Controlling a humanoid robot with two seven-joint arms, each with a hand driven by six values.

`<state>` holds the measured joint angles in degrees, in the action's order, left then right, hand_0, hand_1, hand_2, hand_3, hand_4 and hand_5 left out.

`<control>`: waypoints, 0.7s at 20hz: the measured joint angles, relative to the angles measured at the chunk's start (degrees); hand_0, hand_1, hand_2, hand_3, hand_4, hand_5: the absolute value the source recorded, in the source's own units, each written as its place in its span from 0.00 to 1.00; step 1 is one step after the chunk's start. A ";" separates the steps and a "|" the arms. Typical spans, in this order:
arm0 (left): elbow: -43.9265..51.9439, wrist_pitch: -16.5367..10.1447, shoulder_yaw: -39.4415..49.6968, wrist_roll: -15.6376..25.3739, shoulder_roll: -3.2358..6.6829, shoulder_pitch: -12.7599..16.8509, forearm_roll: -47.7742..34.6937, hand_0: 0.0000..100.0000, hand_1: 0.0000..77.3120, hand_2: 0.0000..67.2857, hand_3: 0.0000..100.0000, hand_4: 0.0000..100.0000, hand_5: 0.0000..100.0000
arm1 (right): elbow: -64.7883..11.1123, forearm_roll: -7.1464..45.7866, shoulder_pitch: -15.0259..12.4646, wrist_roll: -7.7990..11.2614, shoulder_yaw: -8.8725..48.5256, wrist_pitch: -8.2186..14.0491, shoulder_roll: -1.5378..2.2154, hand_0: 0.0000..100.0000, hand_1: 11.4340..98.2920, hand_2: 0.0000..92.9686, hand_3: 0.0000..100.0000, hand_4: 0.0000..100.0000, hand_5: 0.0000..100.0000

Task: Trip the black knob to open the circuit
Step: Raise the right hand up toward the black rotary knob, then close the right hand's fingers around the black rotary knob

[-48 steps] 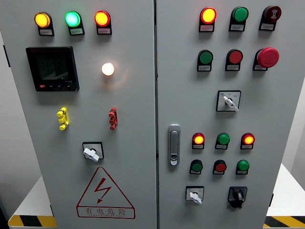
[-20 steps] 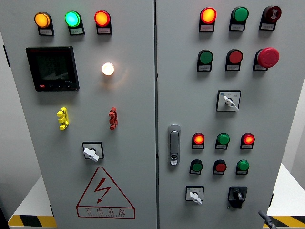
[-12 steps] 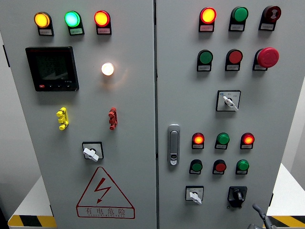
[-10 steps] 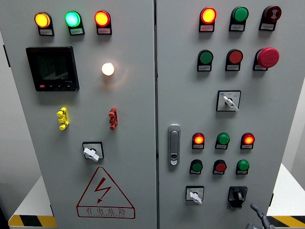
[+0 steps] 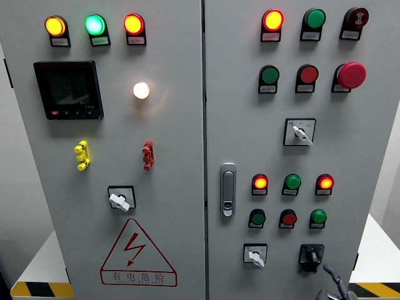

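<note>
Your right hand (image 5: 331,286) only poked into view at the bottom edge, a few grey fingers showing; you could not tell whether it was released or clenched. At its 11 o'clock, close by but apart, sat the black knob (image 5: 310,255), low on the right door of the grey cabinet (image 5: 187,187). White wall flanked the cabinet, with yellow-black hazard tape (image 5: 40,289) low down on both sides.

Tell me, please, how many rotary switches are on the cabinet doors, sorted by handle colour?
White-handled rotary switches: 3
Black knob: 1
Total: 4
</note>
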<state>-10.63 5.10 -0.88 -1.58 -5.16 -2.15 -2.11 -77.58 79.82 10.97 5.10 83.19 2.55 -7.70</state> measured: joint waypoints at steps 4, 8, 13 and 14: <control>0.00 0.00 0.00 0.00 0.01 -0.01 0.00 0.00 0.00 0.29 0.26 0.10 0.09 | 0.43 -0.01 0.47 -0.14 -0.37 -0.07 0.05 1.00 0.75 0.00 0.93 1.00 1.00; 0.00 0.00 0.00 0.00 0.06 -0.03 0.00 0.00 0.00 0.29 0.26 0.10 0.09 | 0.45 -0.09 0.59 -0.21 -1.10 -0.09 -0.02 1.00 0.73 0.00 0.94 1.00 1.00; 0.00 0.00 0.00 0.00 0.01 -0.02 0.00 0.00 0.00 0.29 0.26 0.10 0.09 | 0.26 -0.26 0.58 -0.25 -1.41 -0.09 -0.04 1.00 0.71 0.00 0.94 1.00 1.00; 0.00 0.00 0.00 0.00 0.01 -0.03 0.00 0.00 0.00 0.29 0.26 0.10 0.09 | 0.24 -0.27 0.52 -0.26 -1.59 -0.09 -0.04 1.00 0.71 0.00 0.94 1.00 1.00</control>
<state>-10.63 5.10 -0.88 -1.58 -5.15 -2.18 -2.11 -77.33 79.55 11.49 4.84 81.60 2.46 -7.74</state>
